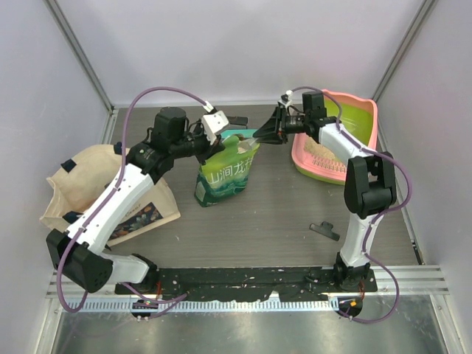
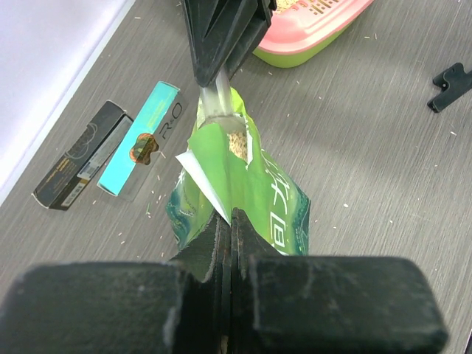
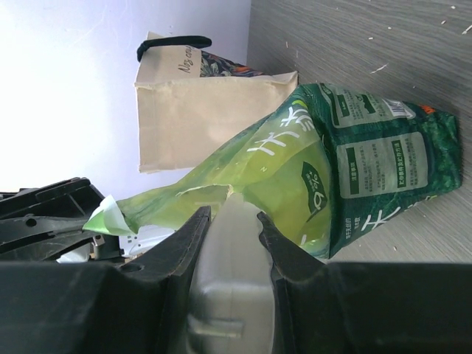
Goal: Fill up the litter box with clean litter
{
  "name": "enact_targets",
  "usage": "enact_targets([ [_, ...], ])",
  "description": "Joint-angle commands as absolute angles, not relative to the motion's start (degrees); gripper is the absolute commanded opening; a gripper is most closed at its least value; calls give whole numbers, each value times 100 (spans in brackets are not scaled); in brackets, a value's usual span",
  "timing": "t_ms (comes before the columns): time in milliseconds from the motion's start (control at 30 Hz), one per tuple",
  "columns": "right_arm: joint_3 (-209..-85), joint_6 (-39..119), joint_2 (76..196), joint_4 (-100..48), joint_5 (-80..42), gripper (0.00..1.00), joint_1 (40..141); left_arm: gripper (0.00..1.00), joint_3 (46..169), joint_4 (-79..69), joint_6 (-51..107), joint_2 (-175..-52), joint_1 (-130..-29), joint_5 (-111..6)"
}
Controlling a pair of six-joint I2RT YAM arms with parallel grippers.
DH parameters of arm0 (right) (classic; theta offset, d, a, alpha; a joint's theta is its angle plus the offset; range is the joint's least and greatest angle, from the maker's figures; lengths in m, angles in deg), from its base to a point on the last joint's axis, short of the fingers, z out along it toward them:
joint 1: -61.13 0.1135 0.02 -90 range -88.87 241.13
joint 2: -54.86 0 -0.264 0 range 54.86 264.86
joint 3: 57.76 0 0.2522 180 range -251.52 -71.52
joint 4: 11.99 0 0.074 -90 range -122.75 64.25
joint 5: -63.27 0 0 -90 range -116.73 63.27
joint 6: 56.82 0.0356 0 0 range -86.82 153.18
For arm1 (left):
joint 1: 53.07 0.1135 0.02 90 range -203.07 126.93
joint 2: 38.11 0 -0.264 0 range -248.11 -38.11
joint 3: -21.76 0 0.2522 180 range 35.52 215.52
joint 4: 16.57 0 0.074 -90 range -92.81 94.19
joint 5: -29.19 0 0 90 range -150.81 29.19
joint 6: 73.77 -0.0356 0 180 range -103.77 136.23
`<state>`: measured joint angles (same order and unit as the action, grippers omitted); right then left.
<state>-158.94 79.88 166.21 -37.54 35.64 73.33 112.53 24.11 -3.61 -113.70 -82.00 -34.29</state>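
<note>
The tote bag [image 1: 81, 184] sits by the left wall. The left gripper [image 2: 230, 221] pinches the top edge of the green bag [image 2: 273, 206]. The right gripper [image 3: 232, 217] squeezes the clear scoop [image 2: 215, 99] at the bag's mouth. A strip of table [image 1: 273, 199] lies between the bag and the litter box [image 1: 361, 110]. The box is far right and holds some clean litter [image 1: 318, 151].

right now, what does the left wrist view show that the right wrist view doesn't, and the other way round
Only the left wrist view: a corner of the litter box, pale litter in the open mouth of the green bag, and a black box and a teal box lying flat. Only the right wrist view: the beige tote bag and the bag's printed label panels. Both: the green bag, the grey table, and the right gripper holding the clear scoop at the bag's mouth.
</note>
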Motion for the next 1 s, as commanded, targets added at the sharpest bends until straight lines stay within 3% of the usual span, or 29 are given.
enact_targets([
  [0, -15994, 7906, 16341, -3673, 3883, 1, 7053, 0, 11470, 1873, -495, -11062, -8216, -3313],
  [567, -15792, 8126, 16042, -3515, 4103, 1, 6596, 0, 12718, 1214, -486, -12134, -8208, -2891],
  [967, -15670, 8117, 15831, -3314, 4191, 1, 6403, 0, 12078, 1705, -1058, -11686, -8208, -3093],
])
